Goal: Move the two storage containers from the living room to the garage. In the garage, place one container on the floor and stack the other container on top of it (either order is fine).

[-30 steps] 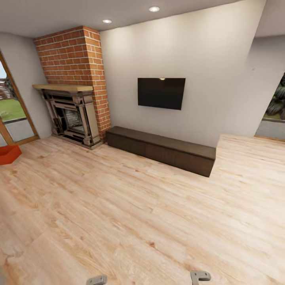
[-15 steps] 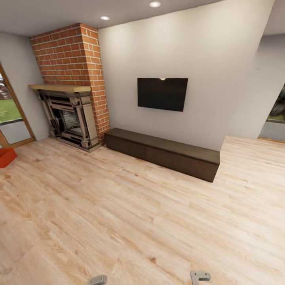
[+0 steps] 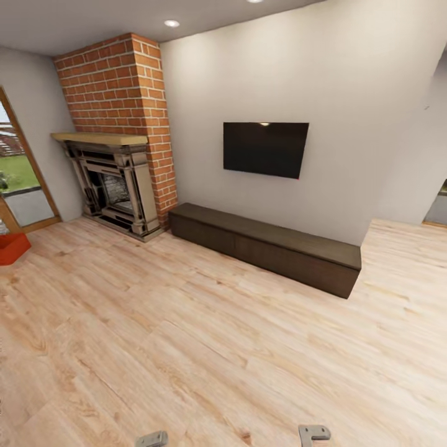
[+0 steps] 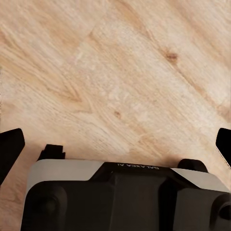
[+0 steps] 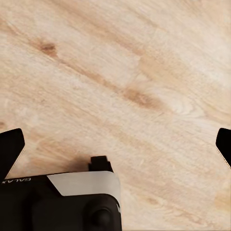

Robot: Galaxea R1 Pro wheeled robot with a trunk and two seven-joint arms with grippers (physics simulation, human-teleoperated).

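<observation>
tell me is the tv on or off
Off: the TV screen is plain black, showing just a small ceiling-light glint at its top edge.

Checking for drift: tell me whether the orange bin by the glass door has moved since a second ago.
No. The orange bin sits in the same spot beside the door frame; only the camera shifted.

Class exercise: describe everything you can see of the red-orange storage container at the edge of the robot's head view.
Only a corner of the storage container shows, cut off by the head view's left edge. It is a plain red-orange, smooth-walled bin sitting on the light wood-plank floor, in front of the wood-framed glass door. Its top looks open, though its inside cannot be seen. Nothing visible touches it but the floor.
</observation>
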